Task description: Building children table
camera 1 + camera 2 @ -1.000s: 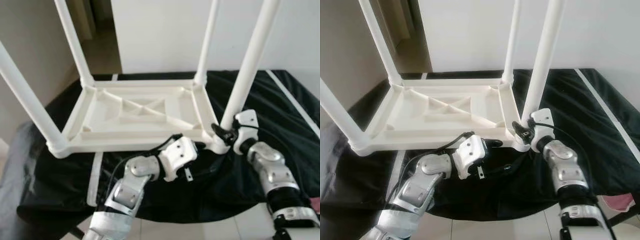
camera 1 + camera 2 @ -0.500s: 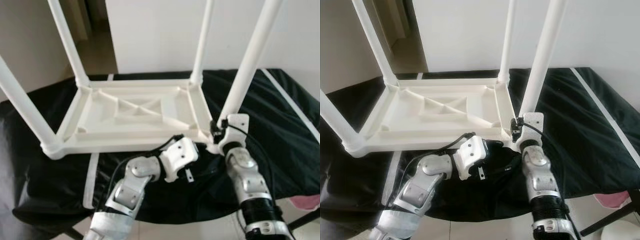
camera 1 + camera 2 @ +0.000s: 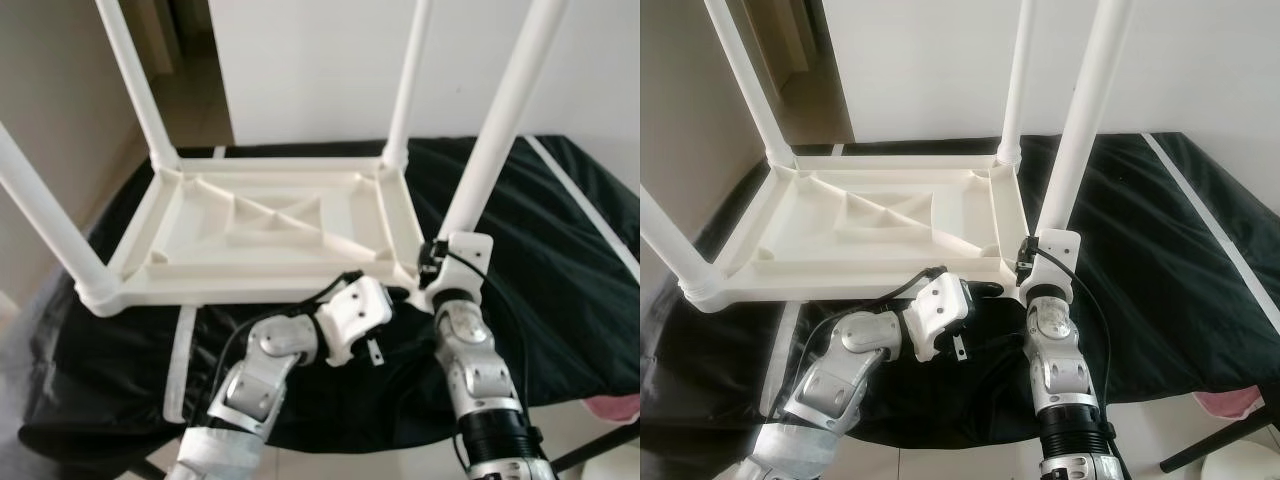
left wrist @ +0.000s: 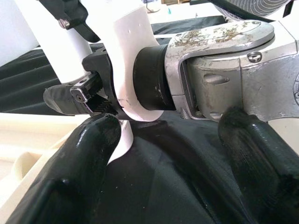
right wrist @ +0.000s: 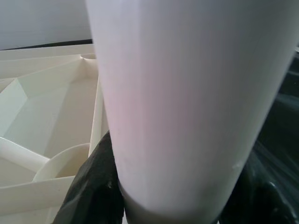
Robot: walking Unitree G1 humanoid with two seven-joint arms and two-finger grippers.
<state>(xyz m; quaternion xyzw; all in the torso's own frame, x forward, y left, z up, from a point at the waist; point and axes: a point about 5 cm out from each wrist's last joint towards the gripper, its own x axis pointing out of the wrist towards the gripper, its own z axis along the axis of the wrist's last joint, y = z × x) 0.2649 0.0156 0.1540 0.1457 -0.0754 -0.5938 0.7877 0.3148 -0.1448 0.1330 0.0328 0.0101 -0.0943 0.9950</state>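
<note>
The white children's table (image 3: 270, 225) lies upside down on a black cloth, its four legs pointing up. My right gripper (image 3: 1028, 258) is shut on the near right leg (image 3: 495, 130) just above its socket; in the right wrist view the leg (image 5: 187, 93) sits between the black fingers (image 5: 88, 186). My left gripper (image 3: 985, 290) is low at the table's near rim, just left of that corner. In the left wrist view it is open (image 4: 163, 154), its fingers (image 4: 79, 158) wide apart with nothing between them, facing the right wrist.
The black cloth (image 3: 560, 230) covers the low surface and hangs over its near edge. A white strip (image 3: 180, 350) lies on it at the near left. A white wall stands behind, with a doorway at the back left. Something pink (image 3: 1230, 405) lies on the tiled floor at the right.
My right forearm has swung in to the left and now stands nearly straight below the leg, still gripping its base. The left arm has hardly moved. The camera shifted a little.
</note>
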